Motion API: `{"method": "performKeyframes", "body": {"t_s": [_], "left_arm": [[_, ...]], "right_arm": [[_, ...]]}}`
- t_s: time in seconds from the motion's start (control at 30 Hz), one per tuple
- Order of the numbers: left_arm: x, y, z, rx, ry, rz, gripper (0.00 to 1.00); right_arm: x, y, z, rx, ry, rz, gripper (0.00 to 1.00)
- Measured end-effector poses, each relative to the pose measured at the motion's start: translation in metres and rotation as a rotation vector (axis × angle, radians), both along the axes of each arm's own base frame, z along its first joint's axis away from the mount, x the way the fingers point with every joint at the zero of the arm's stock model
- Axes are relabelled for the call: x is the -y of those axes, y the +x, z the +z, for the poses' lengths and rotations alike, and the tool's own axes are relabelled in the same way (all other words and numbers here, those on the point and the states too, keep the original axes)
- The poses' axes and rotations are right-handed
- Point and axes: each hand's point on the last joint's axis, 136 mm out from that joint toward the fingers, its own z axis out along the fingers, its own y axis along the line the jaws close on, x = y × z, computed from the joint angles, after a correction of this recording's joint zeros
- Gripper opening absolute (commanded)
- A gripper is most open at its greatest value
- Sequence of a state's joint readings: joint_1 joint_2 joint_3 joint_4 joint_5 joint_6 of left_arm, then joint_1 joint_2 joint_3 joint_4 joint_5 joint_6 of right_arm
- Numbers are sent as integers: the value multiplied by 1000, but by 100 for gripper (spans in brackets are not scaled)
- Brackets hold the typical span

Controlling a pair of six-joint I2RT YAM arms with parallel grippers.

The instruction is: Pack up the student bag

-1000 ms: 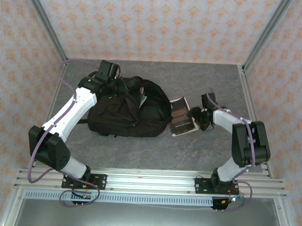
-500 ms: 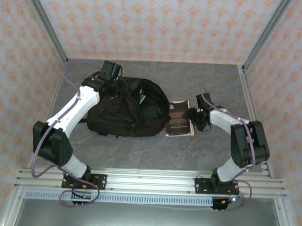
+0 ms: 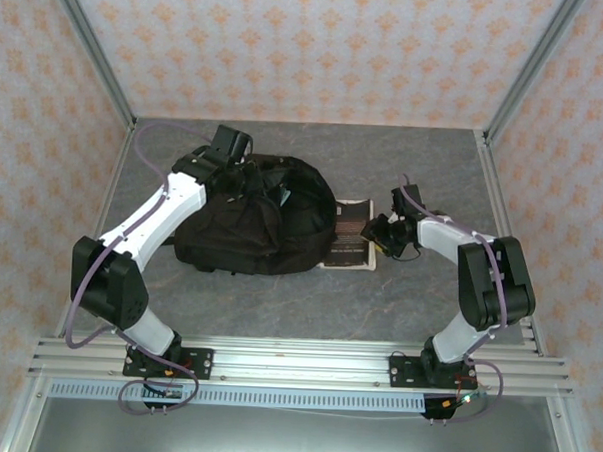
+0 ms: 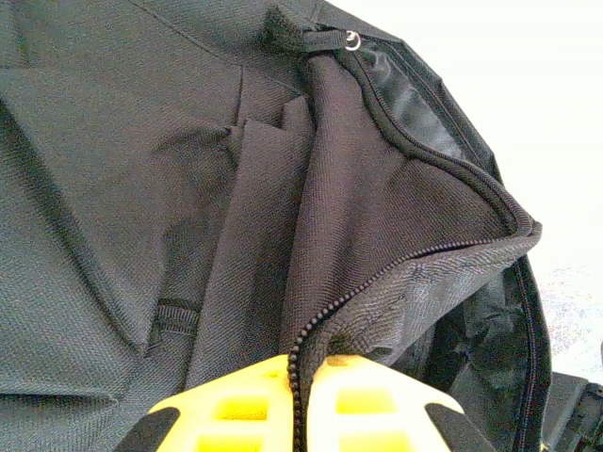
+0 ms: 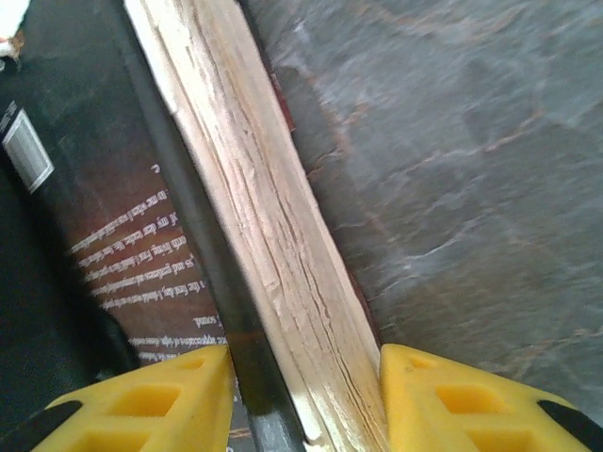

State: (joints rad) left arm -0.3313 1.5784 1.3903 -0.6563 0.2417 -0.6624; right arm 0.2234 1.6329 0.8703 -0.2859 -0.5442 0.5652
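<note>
While L gripper (image 4: 301, 391) pinches student bag (image 3: 253, 229) zip edge, R gripper (image 5: 303, 381) clamps book (image 5: 250, 188) just right of bag.

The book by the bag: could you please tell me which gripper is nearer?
Right. The right gripper has the book between its jaws; the left gripper is across the student bag, pinching its zipper edge.

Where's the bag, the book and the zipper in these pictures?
bag (image 3: 261, 229), top view, front panel.
book (image 5: 254, 207), right wrist view, page edge.
zipper (image 4: 377, 278), left wrist view, row of teeth.
</note>
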Motion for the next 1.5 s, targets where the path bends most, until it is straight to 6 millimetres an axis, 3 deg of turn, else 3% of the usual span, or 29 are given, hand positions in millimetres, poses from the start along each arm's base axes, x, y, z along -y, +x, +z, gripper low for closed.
{"method": "performKeyframes", "body": {"t_s": [0.33,0.5,0.7,0.8,0.93,1.03,1.3,1.5], "left_arm": [[15,0,-9,-15,-6,-36,7],[21,-1,-14,-26,-2,-50,5],[28,-4,-25,-50,7,-68,1],[30,-5,-30,-63,10,-73,0],[32,-5,-33,-69,9,-76,0],[33,-4,-32,-64,8,-75,0],[24,-5,-31,-68,59,-67,15],[6,-8,-18,-55,111,-45,30]], "right_arm": [[-28,6,21,45,158,-12,36],[-43,10,27,65,200,-5,37],[-58,21,11,58,314,-63,34],[-66,23,-1,37,341,-82,22],[-77,30,-2,53,387,-86,2],[-83,35,-2,67,421,-88,0],[-76,29,3,114,391,-75,0],[-39,12,14,154,331,-129,0]]}}
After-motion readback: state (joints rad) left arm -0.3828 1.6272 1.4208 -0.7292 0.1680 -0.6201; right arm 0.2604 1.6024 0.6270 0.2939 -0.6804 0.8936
